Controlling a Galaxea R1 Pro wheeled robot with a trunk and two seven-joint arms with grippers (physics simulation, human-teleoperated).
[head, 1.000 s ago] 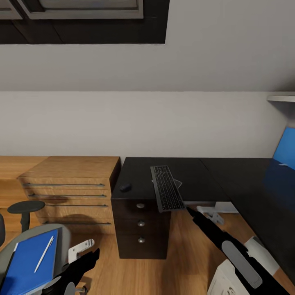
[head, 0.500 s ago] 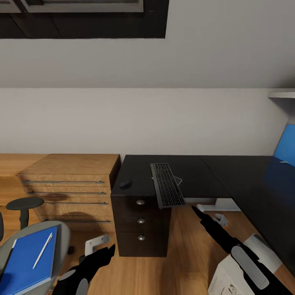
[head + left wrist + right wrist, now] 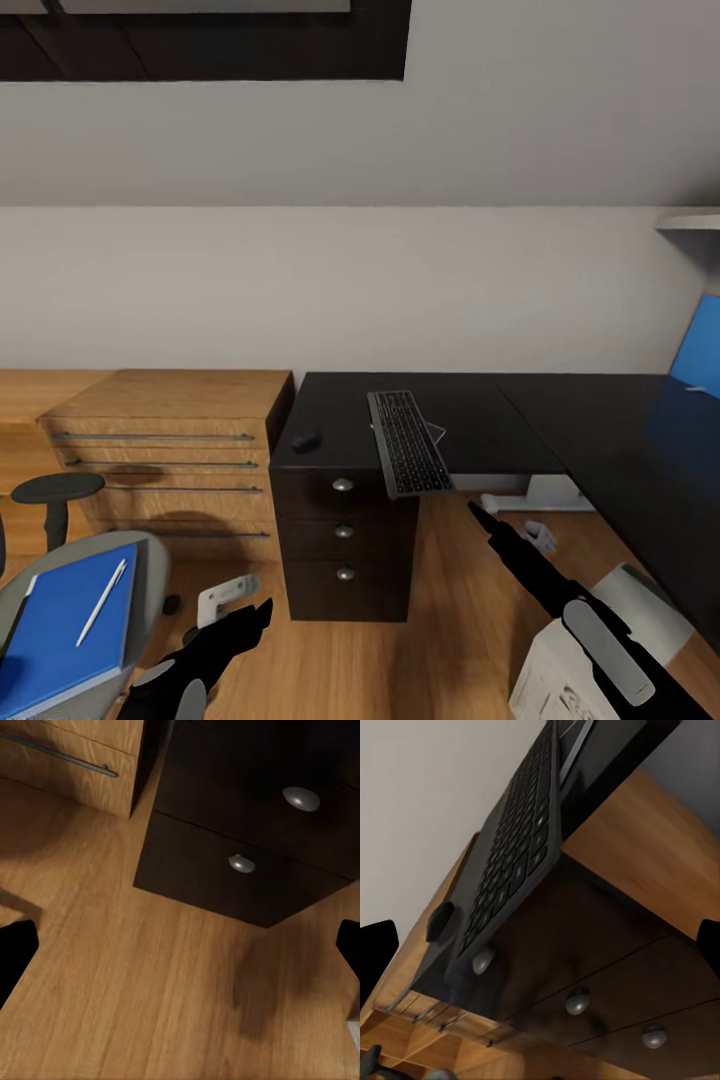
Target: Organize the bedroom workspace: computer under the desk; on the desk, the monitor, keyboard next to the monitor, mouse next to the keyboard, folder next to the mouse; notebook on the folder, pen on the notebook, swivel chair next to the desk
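**Keyboard overhangs the front edge of the black worktop**

On the glossy black L-shaped worktop (image 3: pixel 480 420), the slim keyboard (image 3: pixel 408 443), dark keys in a silvery frame, lies with its near end jutting past the front edge above the three drawers with round silver knobs (image 3: pixel 343 484). A small pale flat thing (image 3: pixel 434 433) peeks out from under its right side. The small rounded dark mouse (image 3: pixel 305 439) sits near the worktop's left edge, apart from the keyboard. On the grey swivel chair (image 3: pixel 150 575) seat lies the flat bright blue folder (image 3: pixel 60 625), the thin white pen (image 3: pixel 101 602) on top. A light-wood dresser (image 3: pixel 170 440) stands just left of the worktop. The boxy white computer (image 3: pixel 560 670) stands on the wooden floor (image 3: pixel 150 1005). The left pincer (image 3: pixel 235 635) and right pincer (image 3: pixel 480 520) hang low over the floor, both spread and holding nothing.
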